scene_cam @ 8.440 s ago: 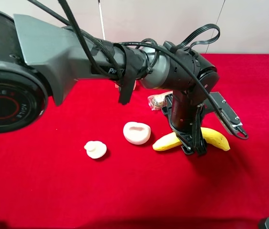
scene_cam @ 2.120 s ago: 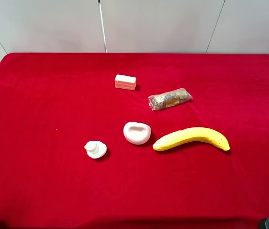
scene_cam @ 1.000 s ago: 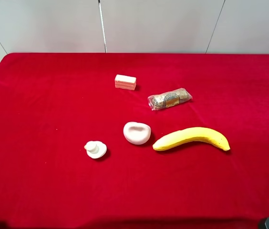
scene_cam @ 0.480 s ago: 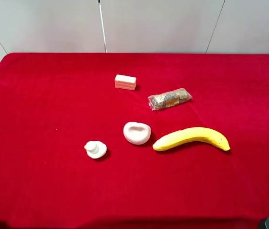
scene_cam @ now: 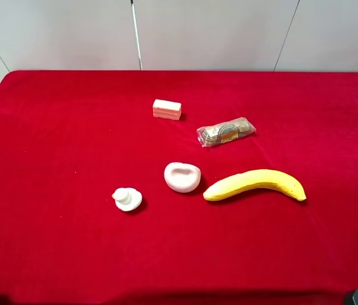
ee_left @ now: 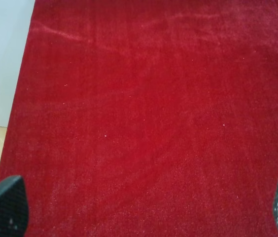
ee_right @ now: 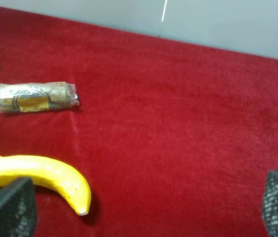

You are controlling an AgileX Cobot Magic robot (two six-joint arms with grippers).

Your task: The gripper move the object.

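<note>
Right wrist view: banana [ee_right: 40, 180] on red bench [ee_right: 178, 123], long axis crosswise, just ahead of right gripper [ee_right: 144, 210], spread wide, empty; nearer than left gripper [ee_left: 144, 212], also spread, over bare cloth.

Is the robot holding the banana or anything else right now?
No, nothing is held. The banana lies on the red cloth. The left gripper and right gripper both have their fingers wide apart with only cloth between them.
</note>
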